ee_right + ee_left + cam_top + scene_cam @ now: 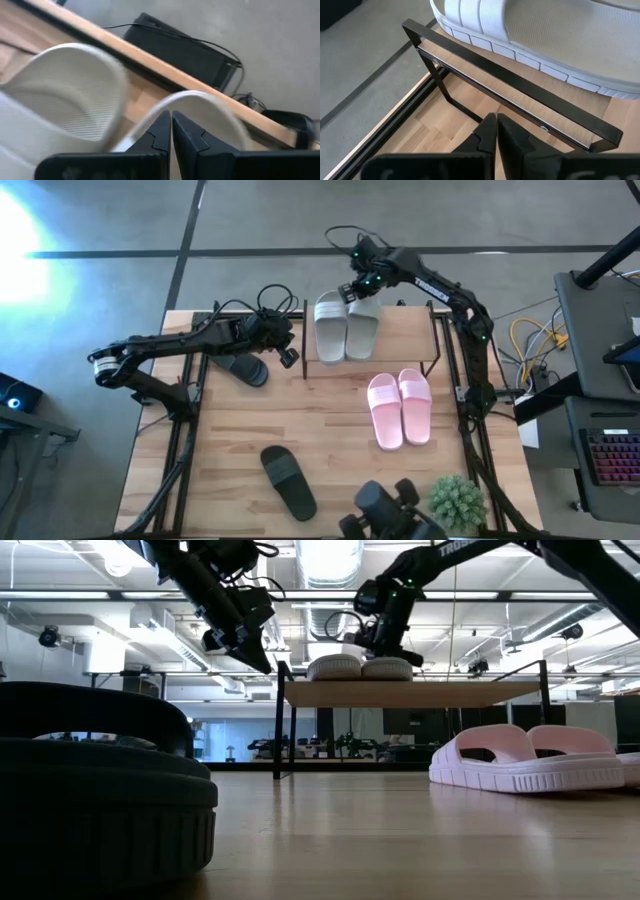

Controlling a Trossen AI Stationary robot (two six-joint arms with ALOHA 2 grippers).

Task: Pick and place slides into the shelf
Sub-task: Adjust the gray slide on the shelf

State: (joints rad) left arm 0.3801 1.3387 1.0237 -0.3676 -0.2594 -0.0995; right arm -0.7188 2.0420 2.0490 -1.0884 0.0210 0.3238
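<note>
The pale grey pair (345, 327) lies side by side on the left part of the shelf (402, 340), soles on its wooden board (420, 692). The pink pair (400, 408) rests on the table just nearer than the shelf. One black slide (245, 368) lies under my left arm, and the other (288, 480) near the near edge. My left gripper (293, 358) is shut and hovers beside the shelf's left frame (520, 92), left of the grey slides (545, 30). My right gripper (358, 293) is shut, pointing down over the grey slides' far ends (65, 95). My right gripper (171, 120) comes from above with shut fingers at the far ends of the two grey slides, over the gap between them (378, 645). Whether the fingertips touch either slide I cannot tell.
A small green plant (458, 500) and a dark camera mount (385, 510) stand at the near edge. The shelf's right part shows bare board. Bare tabletop lies between the near black slide and the pink pair. Cables and a keyboard (610, 460) sit off the table's right side.
</note>
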